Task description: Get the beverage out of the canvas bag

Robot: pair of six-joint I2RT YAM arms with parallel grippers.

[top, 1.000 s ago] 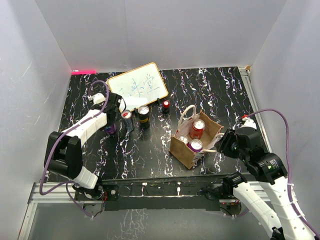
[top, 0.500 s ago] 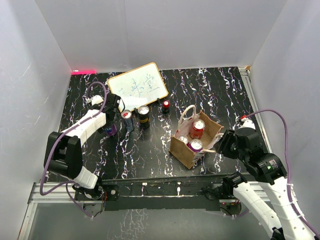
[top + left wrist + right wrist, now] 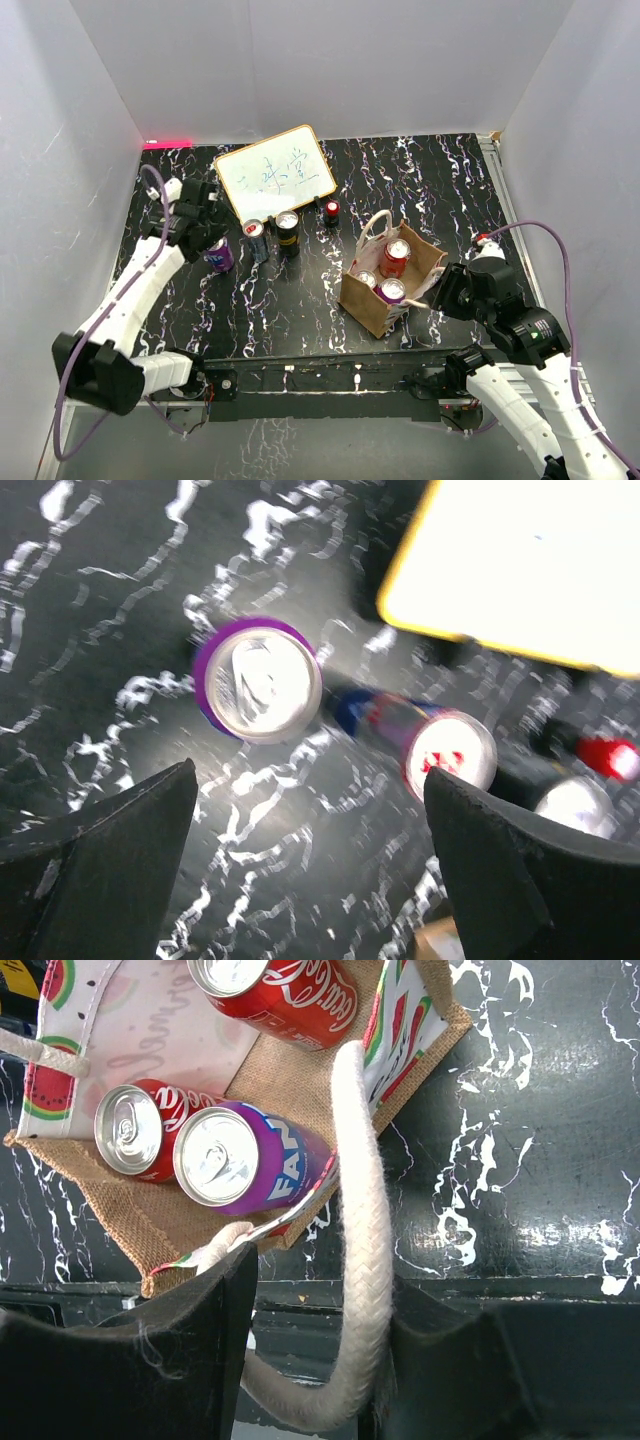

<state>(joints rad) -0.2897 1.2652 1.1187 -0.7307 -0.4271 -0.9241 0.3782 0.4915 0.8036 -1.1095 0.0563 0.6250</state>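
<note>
The canvas bag (image 3: 362, 305) stands mouth-up by the tabletop's (image 3: 300, 300) near edge, toward the right corner. Its long axis runs near-left to far-right. The right claw (image 3: 445, 288) is clamped on its cord handle (image 3: 362, 1190). The left claw (image 3: 310, 775) hangs spread wide over a purple can (image 3: 258, 672) near the left edge, with open tabletop between can and bag.

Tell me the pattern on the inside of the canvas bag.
The canvas bag has red-and-green watermelon slices on pale lining, clearest in the right wrist view.
</note>
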